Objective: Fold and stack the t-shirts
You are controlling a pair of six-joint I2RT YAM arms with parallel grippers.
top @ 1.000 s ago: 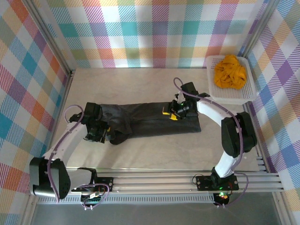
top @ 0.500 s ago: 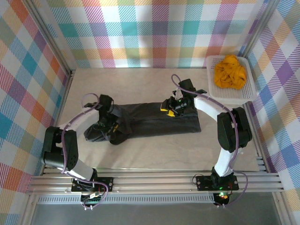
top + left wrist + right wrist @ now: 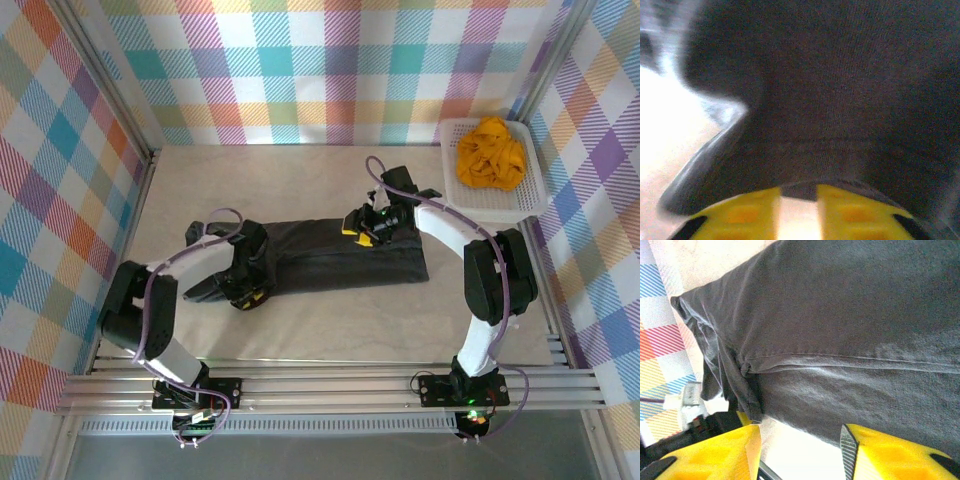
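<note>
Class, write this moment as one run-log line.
left gripper: at left end of grey shirt; right gripper: open at its far edge; orange shirt: in basket

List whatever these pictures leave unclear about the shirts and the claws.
- Left wrist view: blurred; whether the left claw pinches the charcoal-grey fabric t-shirt cannot be told.
- Top view: the left claw is mostly hidden under its own wrist.
- Top view: the crumpled mustard-orange fabric t-shirt in the white plastic mesh basket is too small to show its sleeves.
</note>
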